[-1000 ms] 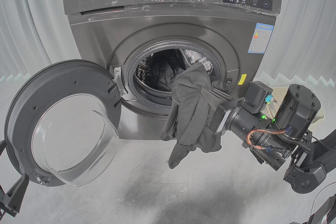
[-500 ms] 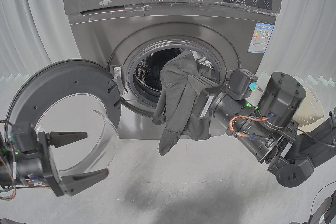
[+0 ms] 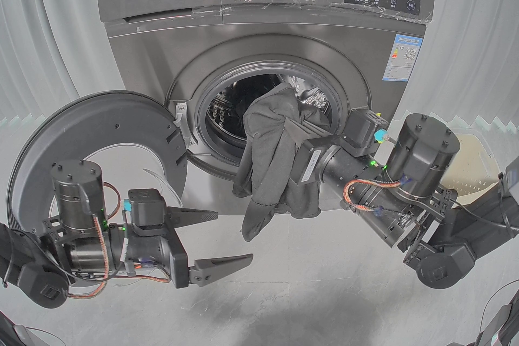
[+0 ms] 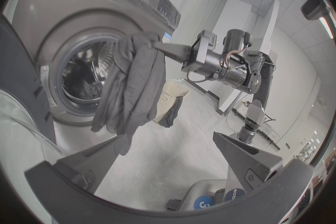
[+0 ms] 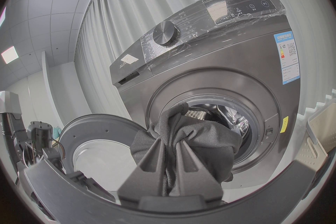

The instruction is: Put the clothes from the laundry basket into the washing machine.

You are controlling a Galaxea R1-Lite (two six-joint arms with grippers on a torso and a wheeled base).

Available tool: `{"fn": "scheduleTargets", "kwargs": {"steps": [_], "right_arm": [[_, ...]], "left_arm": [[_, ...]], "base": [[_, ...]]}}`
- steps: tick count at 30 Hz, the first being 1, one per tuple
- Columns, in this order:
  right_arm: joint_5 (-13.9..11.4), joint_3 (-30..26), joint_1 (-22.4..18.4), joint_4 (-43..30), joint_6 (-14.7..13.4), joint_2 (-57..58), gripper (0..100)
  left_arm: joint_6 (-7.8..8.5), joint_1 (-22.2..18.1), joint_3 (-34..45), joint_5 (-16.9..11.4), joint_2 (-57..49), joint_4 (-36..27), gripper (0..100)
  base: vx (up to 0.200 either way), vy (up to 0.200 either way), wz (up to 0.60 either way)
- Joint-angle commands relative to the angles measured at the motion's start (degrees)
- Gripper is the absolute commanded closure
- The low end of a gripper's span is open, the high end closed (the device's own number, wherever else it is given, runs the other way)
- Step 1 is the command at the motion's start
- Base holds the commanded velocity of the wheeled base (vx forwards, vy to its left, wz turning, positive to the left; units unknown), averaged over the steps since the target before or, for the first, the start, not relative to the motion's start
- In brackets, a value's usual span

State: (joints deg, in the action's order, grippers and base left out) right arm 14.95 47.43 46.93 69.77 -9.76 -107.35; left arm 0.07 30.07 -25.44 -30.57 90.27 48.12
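A dark grey garment [image 3: 270, 147] hangs in front of the washing machine's [image 3: 259, 39] open drum mouth [image 3: 230, 109], its upper part level with the opening and its lower end dangling below the rim. My right gripper [image 3: 289, 126] is shut on its top fold, seen also in the right wrist view [image 5: 171, 142]. My left gripper [image 3: 233, 234] is open and holds nothing, low in front of the open door [image 3: 97, 136], below and left of the garment [image 4: 134, 84]. More dark clothing lies inside the drum [image 4: 82, 81].
The round door swings out to the left, its glass bowl behind my left arm. The beige laundry basket [image 3: 476, 168] stands on the floor right of the machine, with a dark item draped over its side [image 4: 173, 112]. Grey floor [image 3: 303, 277] spreads in front.
My right gripper has carried the garment up and left, closer to the drum mouth. My left arm has come in from the lower left and moved right, gripper open.
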Motion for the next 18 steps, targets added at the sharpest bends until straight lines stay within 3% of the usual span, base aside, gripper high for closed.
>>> {"fn": "scheduleTargets", "kwargs": {"steps": [1,16,18], "right_arm": [[0.1,0.0,0.1,0.1,0.0,-0.3,100],[0.1,-0.2,0.5,0.2,0.0,-0.2,100],[0.1,-0.2,0.6,0.3,0.0,-0.2,100]], "left_arm": [[-1.30,1.5,-1.8,0.0,5.8,0.3,0],[-1.39,0.6,-8.3,0.7,14.1,0.8,0],[-1.39,0.8,-9.8,2.0,15.4,0.8,0]], "base": [[0.000,0.000,0.00],[0.000,0.000,0.00],[0.000,0.000,0.00]]}}
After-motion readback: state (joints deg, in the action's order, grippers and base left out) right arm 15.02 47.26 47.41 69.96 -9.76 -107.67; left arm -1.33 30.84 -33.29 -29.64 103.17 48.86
